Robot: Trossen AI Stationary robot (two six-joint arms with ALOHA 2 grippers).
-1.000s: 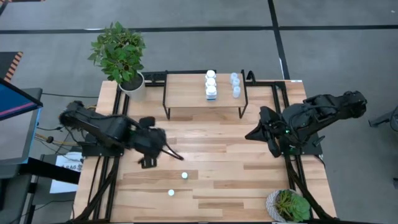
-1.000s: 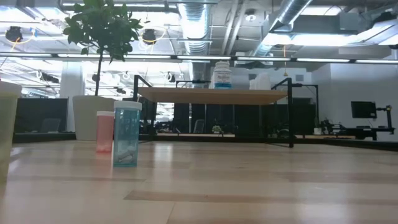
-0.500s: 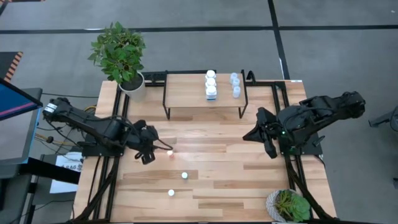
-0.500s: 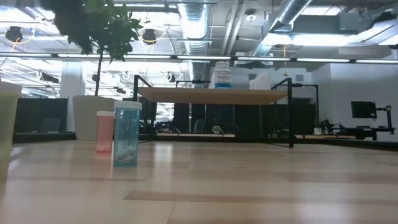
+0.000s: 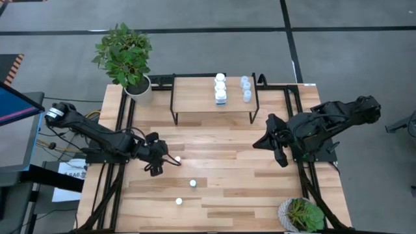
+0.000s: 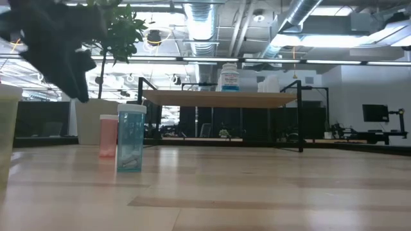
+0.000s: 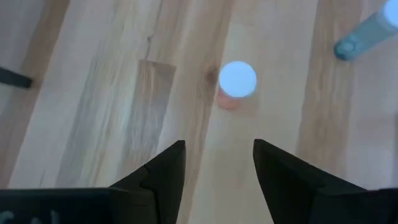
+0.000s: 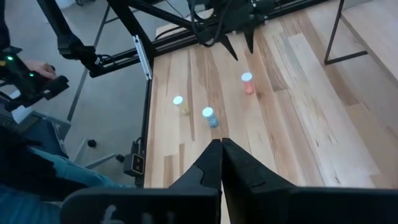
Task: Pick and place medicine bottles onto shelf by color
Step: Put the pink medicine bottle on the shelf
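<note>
Printed characters show on the white sheet by the left table edge.

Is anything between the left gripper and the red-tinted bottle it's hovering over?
Nothing visible. The left gripper is open above the red-tinted bottle, with only bare table between them. The blue bottle stands off to one side.

In the low view the left arm (image 6: 54, 48) was a dark blur at ten o'clock. At nine o'clock the frame edge cut a pale bottle (image 6: 8, 135), colour unclear.
</note>
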